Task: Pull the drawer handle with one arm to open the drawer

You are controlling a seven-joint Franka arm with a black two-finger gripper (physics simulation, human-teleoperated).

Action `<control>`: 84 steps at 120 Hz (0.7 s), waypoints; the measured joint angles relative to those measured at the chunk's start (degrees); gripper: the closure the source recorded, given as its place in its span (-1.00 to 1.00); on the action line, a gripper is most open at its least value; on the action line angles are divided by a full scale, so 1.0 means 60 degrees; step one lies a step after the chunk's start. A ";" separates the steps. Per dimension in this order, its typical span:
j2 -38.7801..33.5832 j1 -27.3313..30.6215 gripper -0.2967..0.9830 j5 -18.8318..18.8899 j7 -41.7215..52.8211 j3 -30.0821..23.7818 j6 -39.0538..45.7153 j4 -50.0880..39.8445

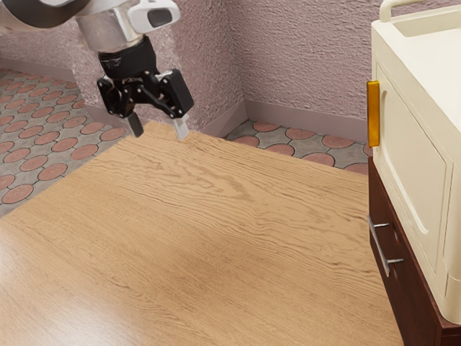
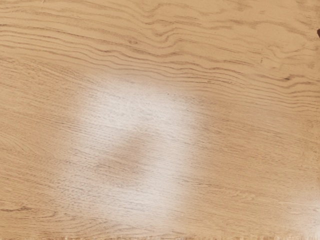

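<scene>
My gripper (image 1: pixel 158 132) hangs above the far part of the table at the exterior view's upper left, its two fingers spread wide with nothing between them. A dark brown drawer (image 1: pixel 398 288) stands at the exterior view's right, under a cream cabinet. Its silver bar handle (image 1: pixel 378 246) sticks out from the front on two short posts, well away from my gripper. The drawer front looks flush with the body around it.
The cream cabinet (image 1: pixel 410 155) has a yellow-orange handle (image 1: pixel 373 114) on its edge. Wood-grained table top (image 1: pixel 216 238) spreads between the arm and the cabinet, and lies below my hand in the wrist view. Textured walls (image 1: pixel 302 58) rise behind.
</scene>
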 joint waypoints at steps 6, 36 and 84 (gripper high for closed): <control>0.0042 -0.0069 -0.54 -0.0224 -0.0193 -0.0017 0.0048 -0.0272; -0.0006 -0.0902 -0.54 -0.0287 -0.1732 -0.0012 0.0929 -0.2557; -0.1156 -0.1931 -0.54 0.0323 -0.4803 0.0012 0.2105 -0.4289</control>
